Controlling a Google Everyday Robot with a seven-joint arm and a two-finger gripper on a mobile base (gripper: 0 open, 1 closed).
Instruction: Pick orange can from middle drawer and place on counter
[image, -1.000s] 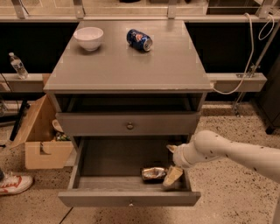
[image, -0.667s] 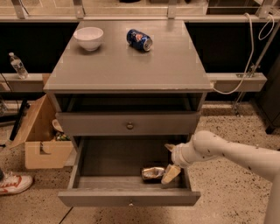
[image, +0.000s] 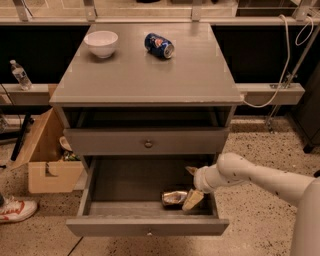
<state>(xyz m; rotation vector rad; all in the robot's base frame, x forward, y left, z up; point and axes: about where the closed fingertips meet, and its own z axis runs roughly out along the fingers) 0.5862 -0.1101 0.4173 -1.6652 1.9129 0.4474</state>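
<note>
Shiny orange can (image: 174, 197) lying on its side just right of centre in the pulled-open middle drawer (image: 147, 226), just beside the spread-fingered gripper (image: 191, 185), below the grey counter (image: 145, 75).

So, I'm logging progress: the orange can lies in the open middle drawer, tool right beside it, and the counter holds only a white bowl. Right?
Not quite: the camera view shows the counter holding a white bowl and a blue soda can on its side. The rest stands: the orange can lies in the open middle drawer, the tool right beside it.
</note>
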